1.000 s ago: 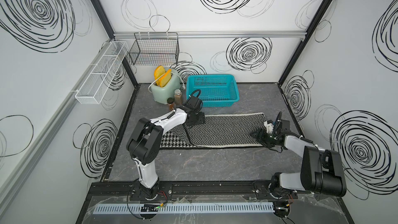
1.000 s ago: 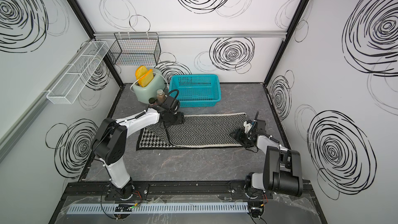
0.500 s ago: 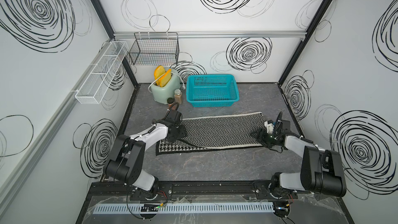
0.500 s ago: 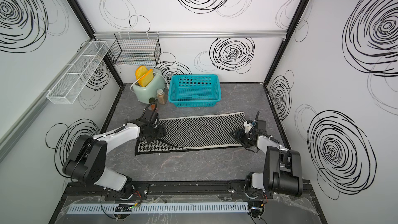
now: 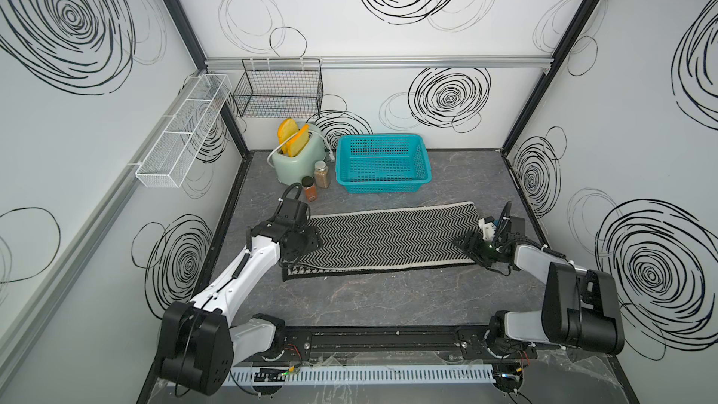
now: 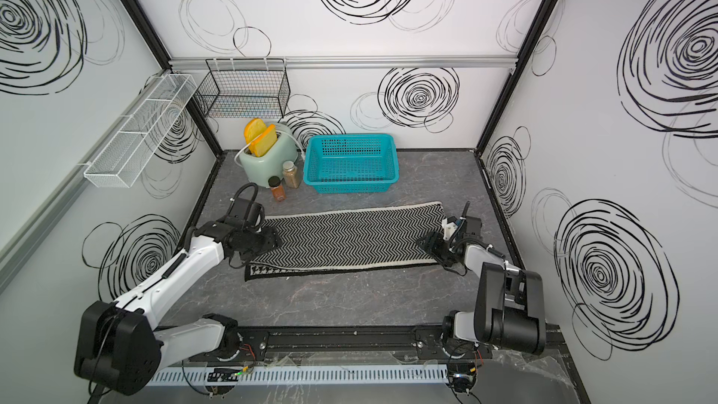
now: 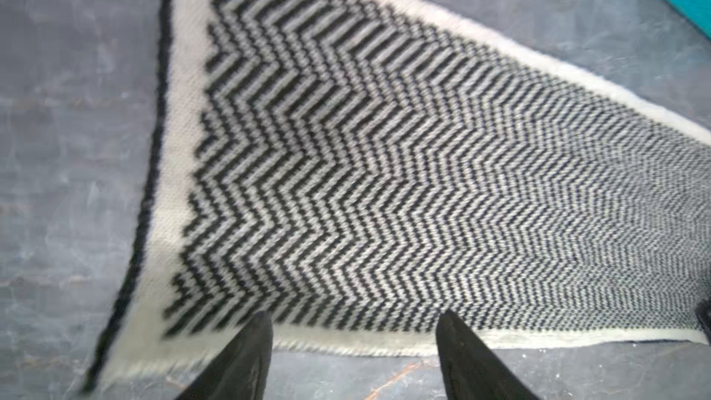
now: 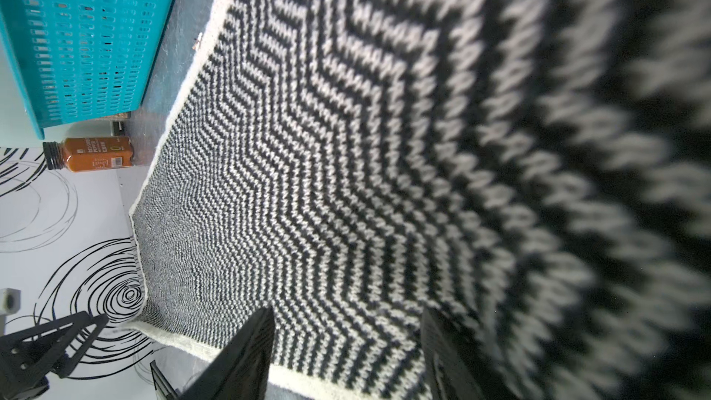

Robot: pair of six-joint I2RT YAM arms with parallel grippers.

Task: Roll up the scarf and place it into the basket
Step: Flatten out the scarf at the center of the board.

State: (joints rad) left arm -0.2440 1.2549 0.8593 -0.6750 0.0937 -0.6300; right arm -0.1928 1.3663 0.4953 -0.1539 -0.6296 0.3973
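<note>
The basket [image 5: 379,136] stands at the rear of the bench [image 5: 369,301]. Left of the basket: the toaster [image 5: 299,167]. Off the basket's front-left corner: the rear jar [image 5: 321,174], with the front jar [image 5: 309,189] before it. Before the basket, apart from it: the scarf [image 5: 388,240], flat on the bench, running left to right. Front-left of the basket, the left hand [image 7: 354,315] is over one scarf end; front-right, the right hand [image 8: 348,311] over the other

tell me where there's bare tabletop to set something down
Widest: bare tabletop between the scarf and front rail. Also between the basket and right wall. Crowded: back-left corner with toaster and jars.
</note>
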